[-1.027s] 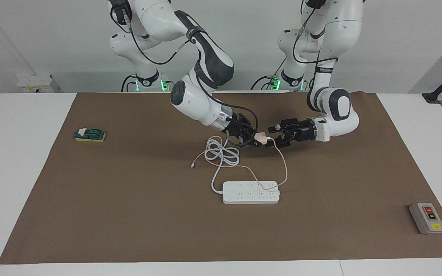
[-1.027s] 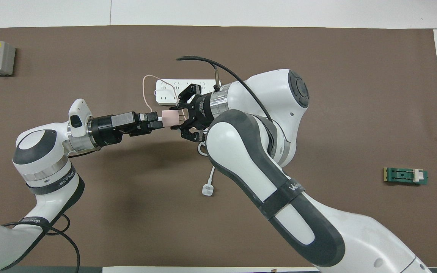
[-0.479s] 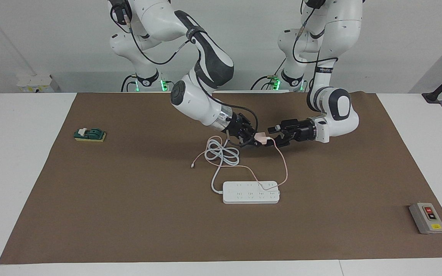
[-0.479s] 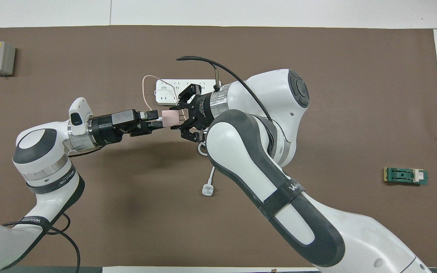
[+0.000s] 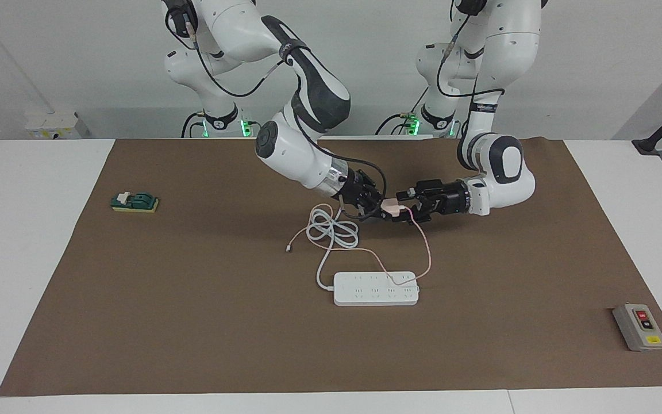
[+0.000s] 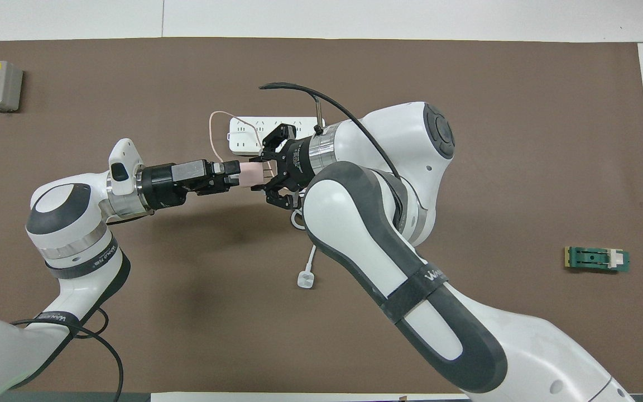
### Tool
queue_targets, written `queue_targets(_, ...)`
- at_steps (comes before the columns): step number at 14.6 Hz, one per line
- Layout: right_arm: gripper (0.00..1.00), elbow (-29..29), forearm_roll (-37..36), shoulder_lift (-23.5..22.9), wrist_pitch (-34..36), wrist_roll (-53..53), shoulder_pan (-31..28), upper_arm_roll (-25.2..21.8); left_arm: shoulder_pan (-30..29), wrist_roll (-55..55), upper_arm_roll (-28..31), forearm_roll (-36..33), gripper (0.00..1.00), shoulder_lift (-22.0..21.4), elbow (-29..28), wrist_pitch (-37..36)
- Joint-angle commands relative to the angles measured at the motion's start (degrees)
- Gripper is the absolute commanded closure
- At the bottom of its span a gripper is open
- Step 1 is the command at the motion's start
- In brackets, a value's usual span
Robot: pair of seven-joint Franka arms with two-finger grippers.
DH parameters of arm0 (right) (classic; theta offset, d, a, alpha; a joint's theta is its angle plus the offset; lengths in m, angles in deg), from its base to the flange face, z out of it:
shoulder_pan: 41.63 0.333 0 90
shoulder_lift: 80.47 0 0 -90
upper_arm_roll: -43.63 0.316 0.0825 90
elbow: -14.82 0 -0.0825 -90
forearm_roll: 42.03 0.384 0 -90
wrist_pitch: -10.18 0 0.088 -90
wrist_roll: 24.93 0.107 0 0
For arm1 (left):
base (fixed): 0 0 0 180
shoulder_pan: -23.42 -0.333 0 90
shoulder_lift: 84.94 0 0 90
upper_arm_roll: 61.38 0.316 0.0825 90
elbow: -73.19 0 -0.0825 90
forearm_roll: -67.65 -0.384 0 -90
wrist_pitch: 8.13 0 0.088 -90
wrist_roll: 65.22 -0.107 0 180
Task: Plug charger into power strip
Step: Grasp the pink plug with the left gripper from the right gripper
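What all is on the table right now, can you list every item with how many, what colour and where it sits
charger: one, pale pink, off the mat between the two tools, thin pink cable hanging down and crossing the strip
power strip: one, white, mid-mat, farther from the robots than the charger
strip's cord: one, white, coiled nearer the robots than the strip
round plug: one, white, at the cord's end, nearer the robots
button box: one, grey with red and yellow buttons, toward the left arm's end
switch: one, green on a yellow base, toward the right arm's end
mat: one, brown, covering the table
right tool: shut on the charger
left tool: open, around the charger's cable end
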State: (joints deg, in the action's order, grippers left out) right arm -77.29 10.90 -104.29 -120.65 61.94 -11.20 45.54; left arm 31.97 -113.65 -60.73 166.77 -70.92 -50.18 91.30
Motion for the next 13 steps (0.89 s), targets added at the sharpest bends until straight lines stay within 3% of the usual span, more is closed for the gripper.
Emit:
queue_targets(1,1.00,0.71,1.29,-0.52,-0.65,0.59,0.15,0.11,1.03,-1.50,0.40,1.07,0.00,1.54,1.64,0.59)
queue_targets(8,1.00,0.71,1.29,-0.52,-0.65,0.59,0.24,0.11,1.03,-4.04,0.49,1.07,0.00,2.24,2.08,0.07)
queue_targets(10,1.00,0.71,1.29,-0.52,-0.65,0.59,0.24,0.11,1.03,-4.13,0.40,1.07,0.10,2.24,2.08,-0.02)
queue_targets(13,1.00,0.71,1.29,-0.52,-0.65,0.59,0.33,0.11,0.59,-4.22,0.49,0.81,0.17,1.89,1.99,-1.34)
